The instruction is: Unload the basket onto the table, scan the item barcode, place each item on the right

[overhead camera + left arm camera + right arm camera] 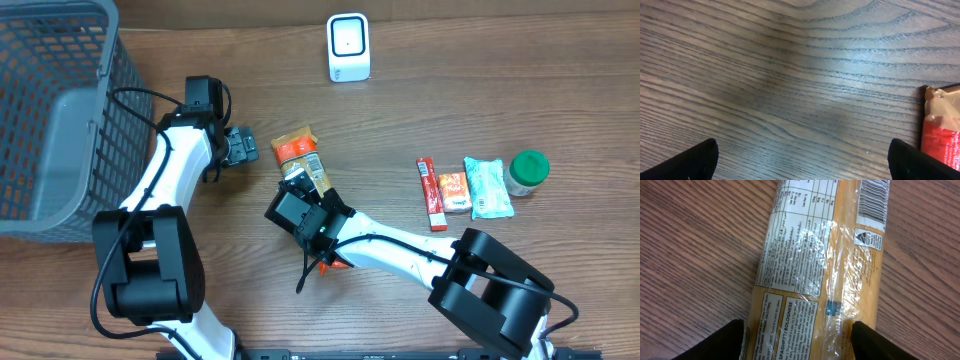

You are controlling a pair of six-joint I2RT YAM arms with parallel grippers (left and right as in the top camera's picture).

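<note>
A long spaghetti packet [299, 152] in clear yellow wrap with an orange end lies on the wooden table. My right gripper [303, 188] is at its middle. In the right wrist view the right gripper [799, 342] is part open over the spaghetti packet. Its barcode [874, 199] faces up at the far end. The white scanner [348, 47] stands at the back of the table. My left gripper [240, 147] is open over bare wood, left of the packet. In the left wrist view the left gripper [802, 165] holds nothing, and the packet's red end [942, 127] shows at the right edge.
A grey wire basket [50, 110] fills the left side. At the right lie a red stick pack [431, 193], an orange sachet [454, 192], a teal pouch [487, 188] and a green-lidded jar [526, 172].
</note>
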